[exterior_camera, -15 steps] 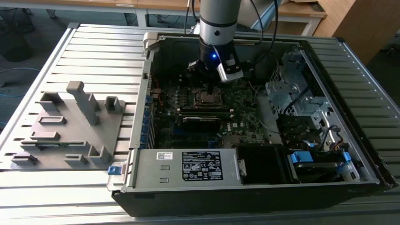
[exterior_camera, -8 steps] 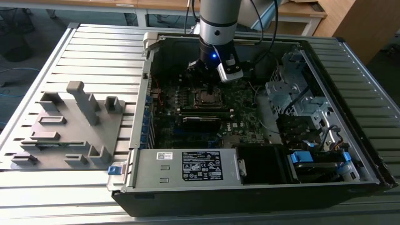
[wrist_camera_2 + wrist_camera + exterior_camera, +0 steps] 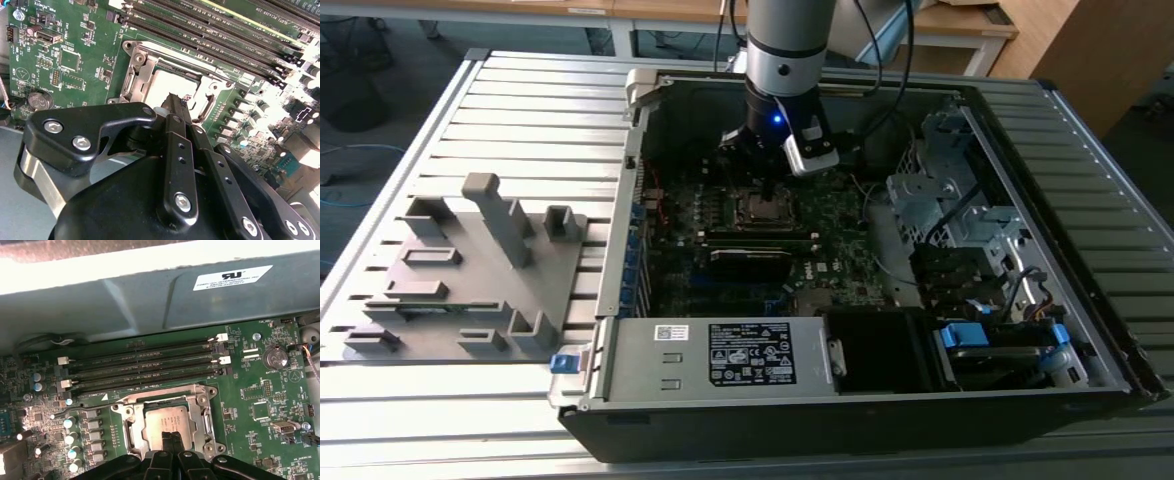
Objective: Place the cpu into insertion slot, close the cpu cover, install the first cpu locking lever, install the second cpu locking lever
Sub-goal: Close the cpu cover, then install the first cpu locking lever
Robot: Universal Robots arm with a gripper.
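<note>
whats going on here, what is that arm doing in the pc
A single robot arm hangs inside the open black computer case, its gripper shut and poised right over the socket on the green motherboard. The small square silver-grey cpu already sits in the socket, and the thin silver metal cpu cover frame appears to lie flat around it. Whether the cover is latched down cannot be told.

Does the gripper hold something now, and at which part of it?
Nothing appears to be held. The gripper has its jaws shut together, with nothing between them, over the cpu lying in its socket.
</note>
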